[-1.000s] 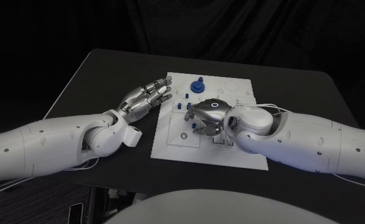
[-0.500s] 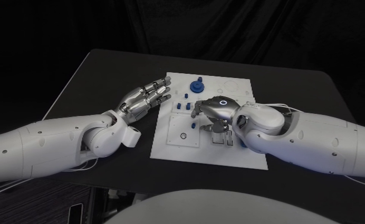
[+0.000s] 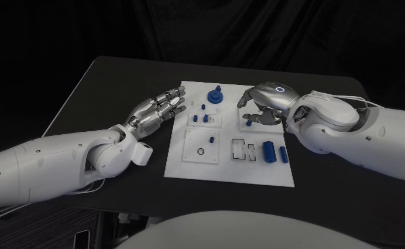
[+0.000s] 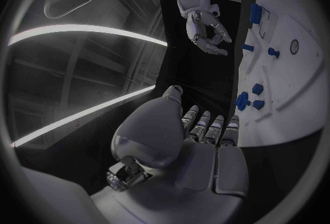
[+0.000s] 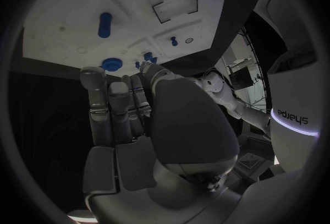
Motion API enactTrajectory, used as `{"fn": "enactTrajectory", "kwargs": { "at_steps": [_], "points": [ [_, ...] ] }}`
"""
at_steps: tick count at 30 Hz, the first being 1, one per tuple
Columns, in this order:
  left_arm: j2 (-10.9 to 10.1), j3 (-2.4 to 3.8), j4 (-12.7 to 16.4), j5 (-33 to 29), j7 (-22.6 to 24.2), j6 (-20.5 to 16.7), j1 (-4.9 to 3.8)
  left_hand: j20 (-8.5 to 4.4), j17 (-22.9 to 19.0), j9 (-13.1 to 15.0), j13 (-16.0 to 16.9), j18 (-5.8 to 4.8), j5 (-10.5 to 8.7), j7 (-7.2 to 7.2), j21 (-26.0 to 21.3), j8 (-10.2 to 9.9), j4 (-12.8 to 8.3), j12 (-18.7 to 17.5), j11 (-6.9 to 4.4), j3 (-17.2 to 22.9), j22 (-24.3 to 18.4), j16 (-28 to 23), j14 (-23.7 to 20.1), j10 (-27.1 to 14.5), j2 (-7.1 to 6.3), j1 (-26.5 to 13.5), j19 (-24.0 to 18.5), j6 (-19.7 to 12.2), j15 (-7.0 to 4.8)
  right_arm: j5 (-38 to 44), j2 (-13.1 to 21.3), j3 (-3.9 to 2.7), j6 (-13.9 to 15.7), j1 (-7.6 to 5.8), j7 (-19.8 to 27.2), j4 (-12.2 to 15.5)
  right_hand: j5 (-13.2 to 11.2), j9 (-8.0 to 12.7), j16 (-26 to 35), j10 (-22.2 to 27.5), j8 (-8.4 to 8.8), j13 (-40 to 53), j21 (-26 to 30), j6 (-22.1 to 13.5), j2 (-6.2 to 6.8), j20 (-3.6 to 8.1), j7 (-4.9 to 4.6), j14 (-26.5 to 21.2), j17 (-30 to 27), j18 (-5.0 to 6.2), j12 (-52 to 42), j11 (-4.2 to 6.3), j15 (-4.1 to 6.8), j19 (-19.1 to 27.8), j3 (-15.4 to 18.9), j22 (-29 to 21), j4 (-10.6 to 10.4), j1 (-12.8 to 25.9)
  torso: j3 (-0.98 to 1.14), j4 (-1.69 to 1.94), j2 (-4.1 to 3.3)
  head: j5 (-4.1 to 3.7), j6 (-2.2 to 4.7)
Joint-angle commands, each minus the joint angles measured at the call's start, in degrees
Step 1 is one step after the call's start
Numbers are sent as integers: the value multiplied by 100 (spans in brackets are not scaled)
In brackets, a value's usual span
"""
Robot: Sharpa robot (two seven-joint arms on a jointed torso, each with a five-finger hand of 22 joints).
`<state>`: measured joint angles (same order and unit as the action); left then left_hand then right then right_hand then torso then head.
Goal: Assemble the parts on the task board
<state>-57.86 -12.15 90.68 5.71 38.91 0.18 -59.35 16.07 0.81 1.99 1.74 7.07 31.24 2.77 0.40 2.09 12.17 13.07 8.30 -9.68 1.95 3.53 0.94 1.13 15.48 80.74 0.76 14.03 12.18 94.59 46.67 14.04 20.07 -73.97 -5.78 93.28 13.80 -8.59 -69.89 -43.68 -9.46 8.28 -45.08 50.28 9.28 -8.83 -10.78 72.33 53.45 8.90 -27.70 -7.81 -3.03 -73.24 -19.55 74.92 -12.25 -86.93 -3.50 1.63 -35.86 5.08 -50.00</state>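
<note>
We see the left hand (image 3: 156,112) open, fingers straight, above the tabletop (image 3: 110,85) beside the task board (image 3: 226,164). The right hand (image 3: 263,103) hovers curled and empty over the board's far right part; blue parts (image 3: 269,151) lie on the board.

One task board (image 3: 190,167), two hands (image 3: 157,112) (image 3: 263,107) — about eight blue parts (image 3: 269,150)

Task board (image 3: 190,167) mid-table, left robot hand (image 3: 156,111) beside its left edge, right robot hand (image 3: 263,106) over its far right.
</note>
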Motion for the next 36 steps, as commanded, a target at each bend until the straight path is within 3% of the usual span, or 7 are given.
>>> {"fn": "enactTrajectory", "kwargs": {
  "at_steps": [1, 5, 15, 19, 26, 32, 36],
  "points": [
    [-5, 5, 14, -26, 582, 36, 15, 25, 7, 9, 5, 90, 38, -16, 19, 38, -3, 20, 15, 38, 2, 23, -1, 4, 21, 18, -3, 34, 25, -132, 62, 9, 187, 51, -166, -76, -282, 50, 16, -92, 74, -67, -19, 43, 20, 3, 29, 64, 16, -102, 129, 12, 2, -52, 72, 455, -110, 155, -4, -13, 15, 7, 0],
    [-10, 5, 22, -26, 583, 37, 21, 22, 7, 8, 6, 91, 37, -22, 21, 38, -4, 23, 22, 43, 5, 26, -1, 6, 21, 18, -1, 32, 20, -140, 105, 16, 72, 176, -245, -213, -643, 116, 54, -120, 174, -109, 39, -8, 47, 1, 86, 74, -3, -98, 242, 11, -3, -55, 306, 439, -262, 293, -7, -20, 28, -13, 0],
    [-10, 5, 25, -27, 575, 45, 28, 22, 7, 7, 6, 92, 34, -25, 22, 38, -2, 26, 26, 47, 9, 28, -1, 7, 25, 15, 1, 28, 19, -144, 27, 19, -60, 379, -272, -485, -900, 177, 103, -175, 261, -120, 95, -66, 38, 1, 127, 74, -44, -94, 299, 15, -1, -73, 521, 429, -390, 325, -1, -22, 29, -41, 0],
    [-1, 5, 20, -26, 574, 55, 32, 23, 8, 7, 5, 93, 35, -26, 22, 37, -2, 23, 28, 50, 10, 29, -1, 7, 27, 15, 1, 27, 19, -144, -59, 19, -25, 424, -226, -587, -869, 193, 110, -213, 285, -116, 108, -89, 10, 5, 139, 77, -42, -92, 297, 21, 4, -77, 527, 428, -374, 268, 2, -17, 14, -78, 0],
    [16, 5, 15, -26, 571, 71, 41, 24, 8, 5, 6, 94, 39, -30, 22, 36, -5, 25, 33, 60, 10, 31, -1, 7, 35, 19, 2, 20, 19, -144, -243, 17, 61, 504, -118, -804, -495, 248, 155, -313, 362, -120, 148, -173, -56, 25, 144, 69, -69, -91, 329, 36, 23, -88, 481, 429, -270, 39, -2, -22, 20, -71, 0],
    [11, 5, 11, -26, 561, 68, 47, 26, 7, 4, 6, 95, 46, -34, 22, 36, -17, 28, 41, 80, 9, 31, -2, 7, 43, 31, 2, 19, 20, -147, -338, 16, 95, 574, -39, -955, -434, 347, 183, -323, 501, -146, 195, -407, -61, 25, 239, 60, -82, -90, 408, 26, 18, -85, 479, 430, -244, 2, -3, -24, 23, -53, 0],
    [10, 5, 6, -26, 556, 67, 50, 26, 7, 4, 6, 95, 46, -34, 22, 36, -17, 28, 41, 80, 9, 31, -2, 7, 43, 31, 2, 19, 20, -254, -381, 15, 112, 610, 10, -1031, -418, 346, 192, -408, 460, -145, 203, -335, -112, 30, 226, 58, -86, -88, 405, 39, 28, -88, 436, 433, -227, -50, -4, -21, 24, -68, 0]
  ]
}}
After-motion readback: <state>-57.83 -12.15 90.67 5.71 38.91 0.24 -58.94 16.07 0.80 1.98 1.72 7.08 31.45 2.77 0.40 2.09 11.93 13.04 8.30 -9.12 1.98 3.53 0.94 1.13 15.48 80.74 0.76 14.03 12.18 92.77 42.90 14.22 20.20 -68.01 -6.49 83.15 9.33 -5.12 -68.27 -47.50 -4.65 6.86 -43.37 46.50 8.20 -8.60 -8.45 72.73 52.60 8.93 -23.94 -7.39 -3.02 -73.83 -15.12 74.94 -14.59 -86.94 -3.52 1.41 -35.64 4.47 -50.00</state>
